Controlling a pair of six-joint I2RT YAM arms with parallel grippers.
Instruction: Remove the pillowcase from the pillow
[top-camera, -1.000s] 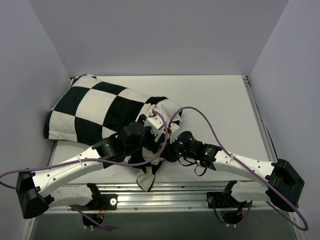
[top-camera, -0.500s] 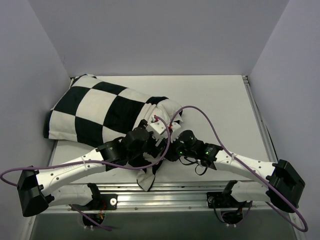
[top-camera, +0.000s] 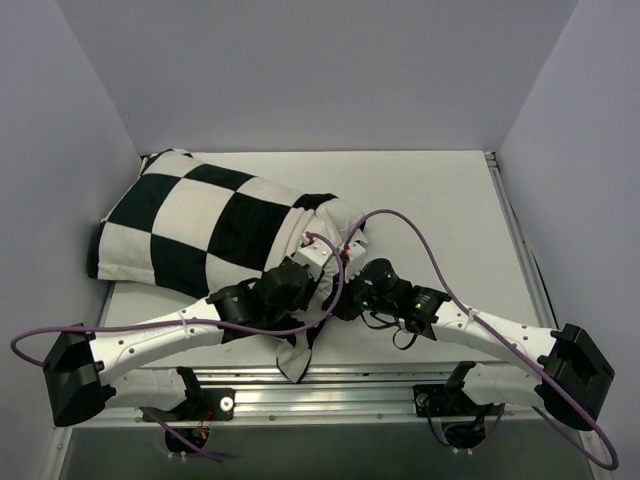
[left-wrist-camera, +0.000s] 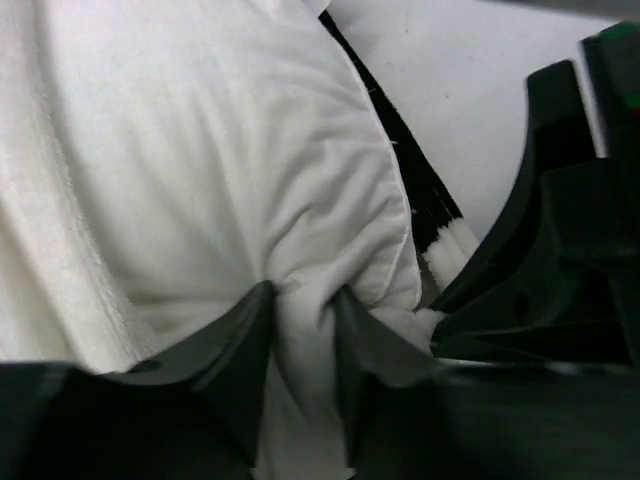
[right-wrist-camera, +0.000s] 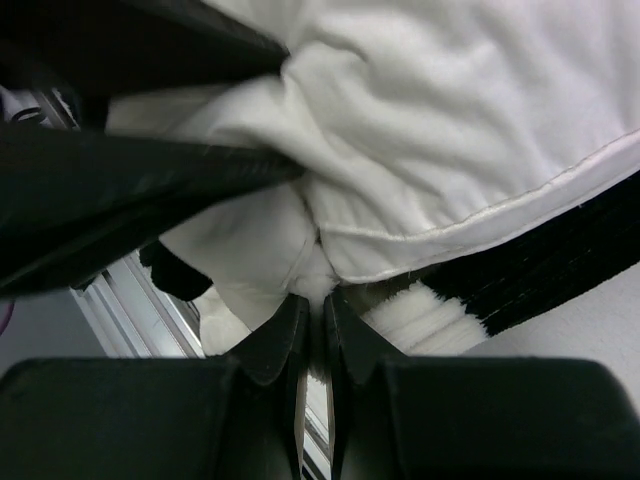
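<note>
The left gripper (left-wrist-camera: 300, 300) was wide before. Now it pinches a fold of the white pillow (left-wrist-camera: 250, 150). The right gripper (right-wrist-camera: 315, 300) stays tight on the pillowcase (top-camera: 190, 220) edge. Most of the pillowcase lies at 10 o'clock on the table (top-camera: 440, 200). A purple cable (top-camera: 385, 213) loops over both grippers.

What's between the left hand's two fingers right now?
A bunched fold of the white pillow, pinched between the left hand's fingers, shown in the left wrist view. The pillowcase edge lies just right of it.
</note>
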